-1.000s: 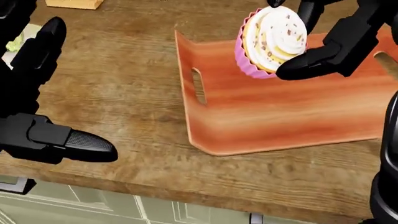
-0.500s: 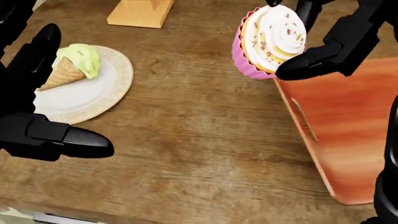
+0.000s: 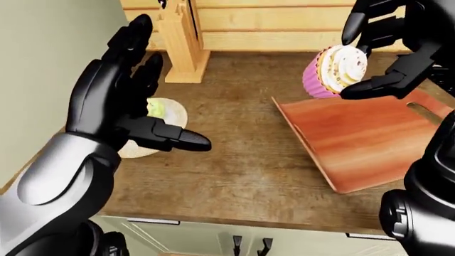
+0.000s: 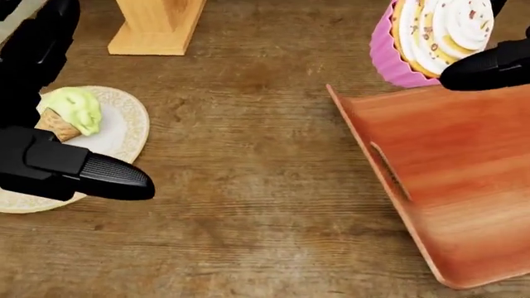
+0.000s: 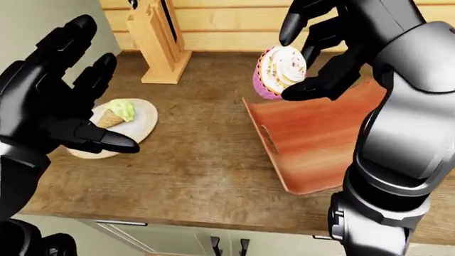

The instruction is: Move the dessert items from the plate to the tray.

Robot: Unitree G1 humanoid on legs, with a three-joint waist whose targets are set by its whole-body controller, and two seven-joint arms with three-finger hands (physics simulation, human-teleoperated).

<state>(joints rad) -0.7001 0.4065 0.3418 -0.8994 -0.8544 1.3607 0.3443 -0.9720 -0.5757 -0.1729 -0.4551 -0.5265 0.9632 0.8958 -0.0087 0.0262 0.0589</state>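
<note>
My right hand (image 5: 305, 64) is shut on a cupcake (image 5: 279, 71) with a pink wrapper and white frosting, held above the left end of the orange wooden tray (image 5: 320, 133). The cupcake also shows in the head view (image 4: 430, 37) over the tray's far-left corner (image 4: 464, 180). A green ice cream cone (image 4: 70, 115) lies on the white plate (image 4: 124, 133) at the left. My left hand (image 3: 135, 101) is open, fingers spread, hovering over the plate's near side.
A light wooden knife block (image 3: 181, 42) stands at the top of the wooden counter (image 3: 241, 160), against a wooden wall. A green wall is at the left. Cabinet doors (image 3: 249, 242) run below the counter's near edge.
The camera has moved: the view swung left, then partly back, so the plate with the cone came into sight and the tray shifted right. The cupcake stays in my right hand.
</note>
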